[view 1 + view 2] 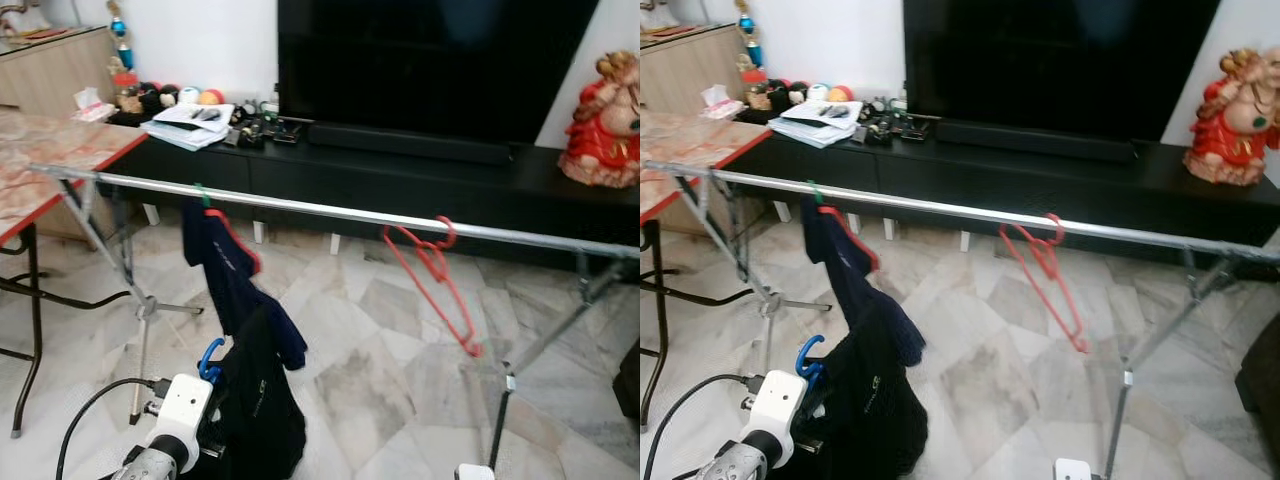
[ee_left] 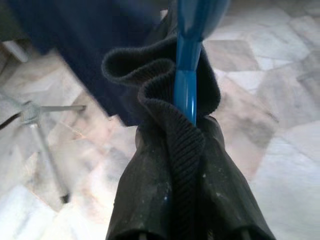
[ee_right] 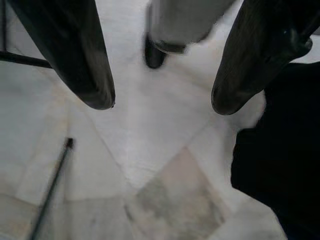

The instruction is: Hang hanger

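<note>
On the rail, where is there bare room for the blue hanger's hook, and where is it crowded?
The rail is bare between the navy garment's hanger and the empty red hanger, and again from the red hanger to the right stand. It is crowded low on the left, where the left gripper holds the blue hanger with its black garment against the navy one.

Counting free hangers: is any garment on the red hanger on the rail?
No, the red hanger hangs bare from the rail, tilted, with nothing draped on it.
</note>
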### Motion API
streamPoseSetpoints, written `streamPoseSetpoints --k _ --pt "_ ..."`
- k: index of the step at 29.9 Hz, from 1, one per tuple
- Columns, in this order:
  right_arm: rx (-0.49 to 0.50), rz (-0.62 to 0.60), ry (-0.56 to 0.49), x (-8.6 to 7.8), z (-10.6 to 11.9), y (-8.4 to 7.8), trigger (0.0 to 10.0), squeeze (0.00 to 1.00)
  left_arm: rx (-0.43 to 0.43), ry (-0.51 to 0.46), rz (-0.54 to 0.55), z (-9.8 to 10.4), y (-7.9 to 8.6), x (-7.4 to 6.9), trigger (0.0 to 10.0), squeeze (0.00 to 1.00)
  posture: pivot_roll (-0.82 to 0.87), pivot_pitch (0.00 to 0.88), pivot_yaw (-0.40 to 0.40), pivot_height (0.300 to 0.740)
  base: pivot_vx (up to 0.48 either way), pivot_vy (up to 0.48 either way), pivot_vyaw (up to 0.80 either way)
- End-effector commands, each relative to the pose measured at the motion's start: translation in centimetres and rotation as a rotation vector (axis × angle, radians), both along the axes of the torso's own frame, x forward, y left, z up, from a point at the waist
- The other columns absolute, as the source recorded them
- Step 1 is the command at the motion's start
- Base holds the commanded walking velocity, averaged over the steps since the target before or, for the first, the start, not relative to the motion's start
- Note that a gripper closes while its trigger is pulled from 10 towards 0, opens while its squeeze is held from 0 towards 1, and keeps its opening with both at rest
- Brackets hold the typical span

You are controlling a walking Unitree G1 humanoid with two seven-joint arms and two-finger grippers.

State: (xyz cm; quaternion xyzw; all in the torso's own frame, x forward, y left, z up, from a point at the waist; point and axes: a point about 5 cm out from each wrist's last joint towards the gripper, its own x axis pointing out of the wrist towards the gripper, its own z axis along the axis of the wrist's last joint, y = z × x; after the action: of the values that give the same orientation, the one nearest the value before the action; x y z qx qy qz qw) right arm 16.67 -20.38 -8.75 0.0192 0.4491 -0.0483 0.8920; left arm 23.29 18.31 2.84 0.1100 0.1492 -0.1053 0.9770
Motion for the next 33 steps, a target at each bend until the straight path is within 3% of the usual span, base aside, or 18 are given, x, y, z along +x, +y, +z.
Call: streamPoseSetpoints --k 1,16,29,33 --pt "0.003 -0.003 -0.012 0.35 0.15 0.07 10.0 0.0 0.024 -0.013 -0.012 0.36 0.21 0.2 10.0 0.0 0.03 0.013 0.008 0.74 0.0 0.0 0.0" --pt "0.008 0.016 -0.008 0.34 0.13 0.14 10.0 0.0 0.026 -0.034 0.054 0.57 0.61 0.47 10.0 0.0 0.03 0.023 -0.001 0.74 0.0 0.0 0.0" --pt "0.02 0.035 -0.008 0.53 0.19 0.33 10.0 0.0 0.03 -0.035 0.067 0.63 0.58 0.68 10.0 0.0 0.03 0.027 -0.008 0.74 0.309 0.0 0.0" --pt "0.013 0.029 -0.001 0.26 0.21 -0.52 10.0 0.0 0.027 -0.035 0.072 0.6 0.61 0.68 10.0 0.0 0.03 0.028 -0.011 0.74 0.338 0.0 0.0"
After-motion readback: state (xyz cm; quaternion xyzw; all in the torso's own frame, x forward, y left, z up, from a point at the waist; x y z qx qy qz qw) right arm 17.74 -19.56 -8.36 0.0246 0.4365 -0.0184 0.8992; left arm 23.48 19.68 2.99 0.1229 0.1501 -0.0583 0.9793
